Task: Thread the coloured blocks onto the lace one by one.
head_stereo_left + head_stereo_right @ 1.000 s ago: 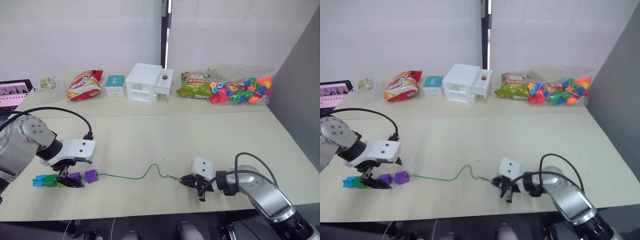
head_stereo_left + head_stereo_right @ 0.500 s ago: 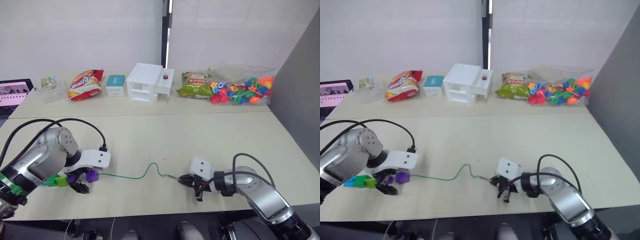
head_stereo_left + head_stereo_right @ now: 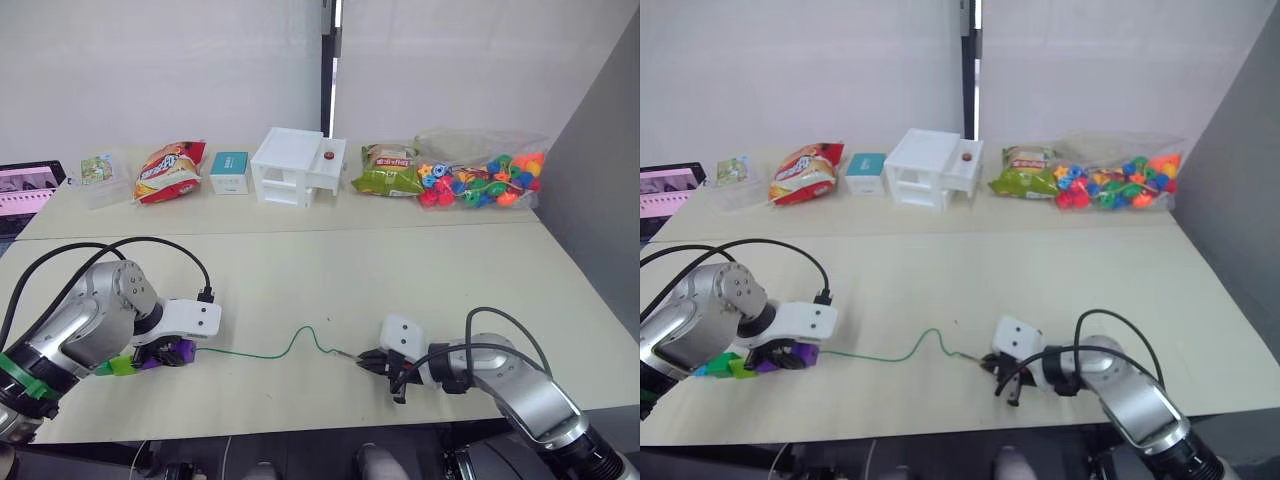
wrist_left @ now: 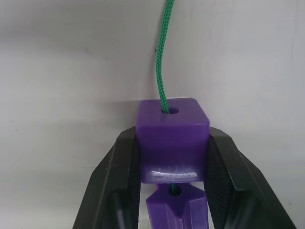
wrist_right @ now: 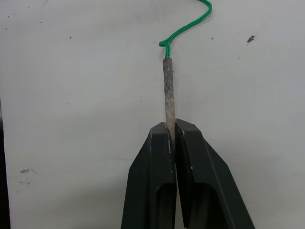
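The green lace [image 3: 270, 352] runs across the front of the table. My left gripper [image 4: 173, 138] is shut on the end purple block [image 4: 172, 136], with the lace passing through the block's hole. A second purple block [image 4: 175, 210] sits just behind it on the same lace. In the head views the row continues with a light green block [image 3: 122, 366] and a dark green block [image 3: 737, 368], partly hidden by my left arm. My right gripper [image 5: 171, 128] is shut on the lace's stiff pale tip [image 5: 168, 88] and rests low over the table [image 3: 365, 360].
Along the back stand a red snack bag [image 3: 168, 168], a teal box [image 3: 230, 171], a white box [image 3: 298, 165], a green snack bag [image 3: 390, 170] and a clear bag of multicoloured beads [image 3: 485, 180]. A laptop [image 3: 25, 188] lies at the far left.
My left gripper came in over the row of blocks and closed on the end purple block. The right gripper kept hold of the lace tip without moving.
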Robot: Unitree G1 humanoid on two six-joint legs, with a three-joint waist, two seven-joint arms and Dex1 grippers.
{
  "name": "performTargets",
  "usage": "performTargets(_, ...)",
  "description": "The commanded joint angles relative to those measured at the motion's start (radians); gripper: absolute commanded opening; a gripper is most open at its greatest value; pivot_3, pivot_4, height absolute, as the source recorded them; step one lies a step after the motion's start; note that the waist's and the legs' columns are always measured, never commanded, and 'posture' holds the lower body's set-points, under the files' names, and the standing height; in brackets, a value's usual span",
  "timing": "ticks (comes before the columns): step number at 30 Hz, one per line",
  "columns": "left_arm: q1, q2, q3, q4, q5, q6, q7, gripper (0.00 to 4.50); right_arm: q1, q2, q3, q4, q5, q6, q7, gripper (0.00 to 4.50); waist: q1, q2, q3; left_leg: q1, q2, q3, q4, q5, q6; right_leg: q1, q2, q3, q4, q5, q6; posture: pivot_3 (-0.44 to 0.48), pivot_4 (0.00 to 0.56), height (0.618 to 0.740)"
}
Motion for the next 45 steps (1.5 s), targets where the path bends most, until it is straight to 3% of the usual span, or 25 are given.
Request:
performTargets(1, 0.072, 0.004, -0.023, 0.015, 0.013, -0.017, 0.008, 1.21, 0.030, -0.040, -0.043, -0.029, 0.016, 0.006, 0.011, 0.00, 0.001, 0.001, -0.001, 0.000, 0.000, 0.000, 0.000, 0.000, 0.000, 0.000, 0.000, 0.000, 0.000, 0.000, 0.000, 0.000, 0.150, 0.740)
performTargets(12, 0.231, 0.113, 0.115, 0.112, 0.012, -0.205, 0.076, 1.21, 0.181, -0.190, -0.195, 0.016, 0.041, -0.051, 0.046, 0.00, -0.006, 0.006, -0.004, 0.003, 0.001, 0.002, -0.001, -0.001, 0.003, 0.001, 0.001, 0.002, 0.000, 0.000, 0.000, 0.000, 0.150, 0.740)
performTargets(19, 0.281, 0.146, 0.159, 0.132, 0.013, -0.249, 0.084, 1.21, 0.175, -0.228, -0.204, 0.092, 0.003, -0.100, 0.028, 0.00, -0.009, 0.006, -0.004, 0.004, 0.002, 0.005, -0.001, -0.002, 0.003, 0.005, 0.002, 0.002, -0.001, -0.002, -0.001, 0.000, 0.150, 0.740)
performTargets(35, 0.294, 0.109, 0.192, 0.107, -0.005, -0.321, 0.116, 1.21, 0.134, -0.179, -0.116, 0.110, -0.021, -0.098, 0.015, 0.00, -0.006, 0.006, -0.004, 0.016, 0.002, 0.005, -0.004, -0.002, 0.004, 0.018, 0.002, 0.002, -0.002, -0.005, 0.000, 0.000, 0.150, 0.740)
performTargets(44, 0.336, 0.082, 0.247, 0.082, -0.038, -0.386, 0.135, 1.21, 0.082, -0.095, -0.021, 0.201, -0.154, -0.052, -0.074, 0.00, -0.002, -0.001, -0.010, 0.021, 0.003, 0.005, -0.006, -0.002, 0.004, 0.025, 0.002, 0.002, -0.003, -0.010, 0.006, 0.000, 0.150, 0.740)
performTargets(45, 0.338, 0.082, 0.253, 0.081, -0.042, -0.387, 0.131, 2.24, 0.082, -0.094, -0.025, 0.199, -0.154, -0.050, -0.073, 0.67, -0.001, -0.002, -0.010, 0.025, 0.003, 0.005, -0.008, -0.002, 0.004, 0.029, 0.002, 0.002, -0.005, -0.010, 0.007, 0.000, 0.150, 0.740)
